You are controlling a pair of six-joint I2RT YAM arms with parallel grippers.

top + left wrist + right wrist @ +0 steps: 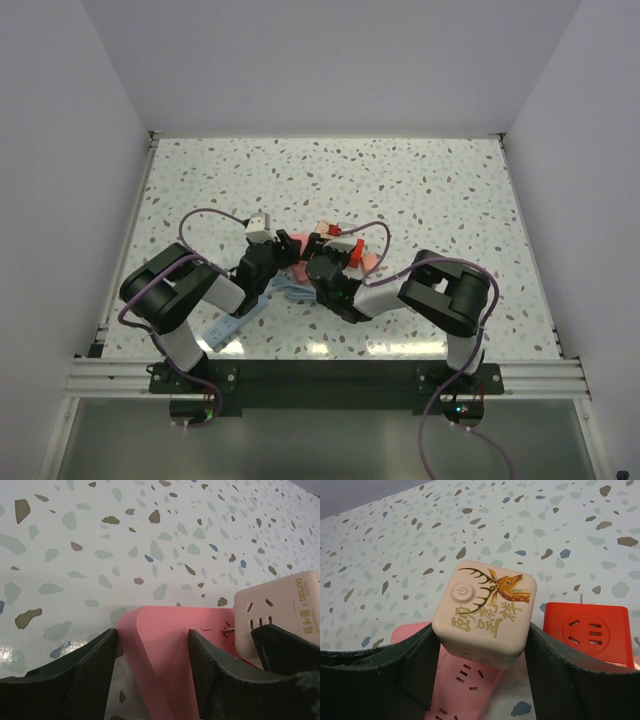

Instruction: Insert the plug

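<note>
The plug (485, 610) is a pale salmon cube with a gold deer print and a round power button. My right gripper (481, 629) is shut on its sides and holds it tilted just above the socket face of the pink triangular strip (465, 680). In the left wrist view the plug (265, 610) shows its own socket face at the right. My left gripper (152, 635) is part open around a rounded corner of the pink strip (160, 650), which lies on the table. Both grippers meet mid-table in the top view.
A bright red cube (590, 630) stands just right of the plug, close to my right finger. A pale blue flat piece (232, 322) and a light cable (295, 292) lie near the left arm's base. White walls bound the speckled table (400, 190).
</note>
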